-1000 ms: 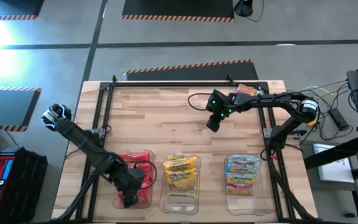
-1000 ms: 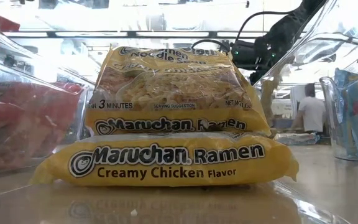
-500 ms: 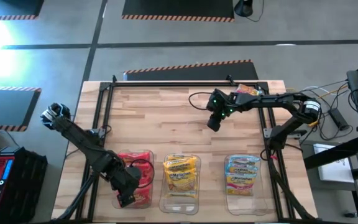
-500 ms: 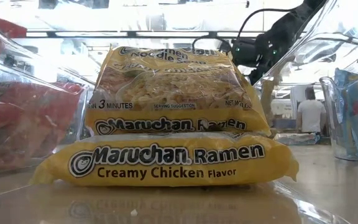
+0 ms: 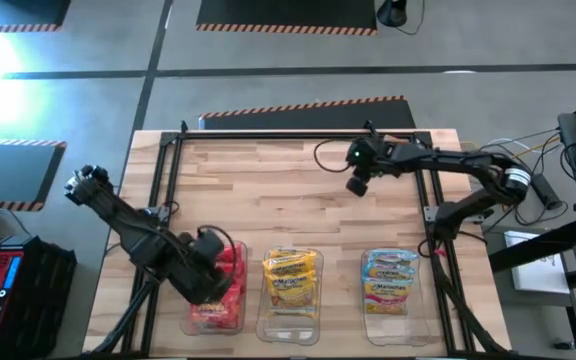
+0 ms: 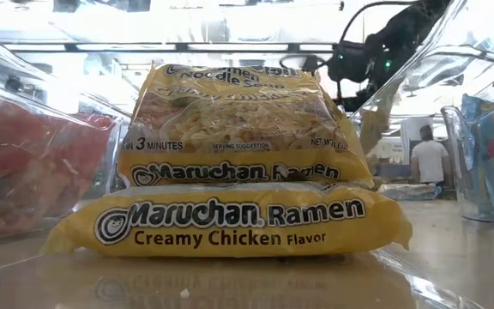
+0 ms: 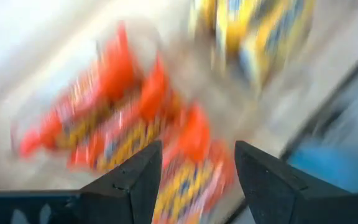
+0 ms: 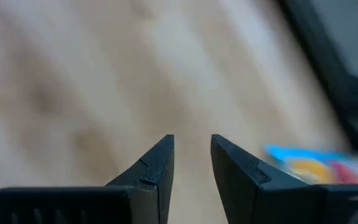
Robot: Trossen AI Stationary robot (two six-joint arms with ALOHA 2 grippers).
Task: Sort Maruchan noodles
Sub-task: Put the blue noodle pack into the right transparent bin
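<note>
Hovering over the red Maruchan packets [image 5: 223,285] in their clear bin [image 5: 200,322], the left tool [image 5: 211,272] is spread and empty. The right tool [image 8: 191,163], fingers slightly apart and empty, hangs above the worktop [image 5: 258,190] with a blue packet [image 8: 312,163] just beside.

Wooden table [image 5: 268,190], three clear bins [image 5: 290,318]

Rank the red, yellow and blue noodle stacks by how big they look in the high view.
1. Red stack: looks largest, but the left arm's tool covers part of it, so unsure.
2. Yellow stack and blue stack: alike, no clear order.
</note>
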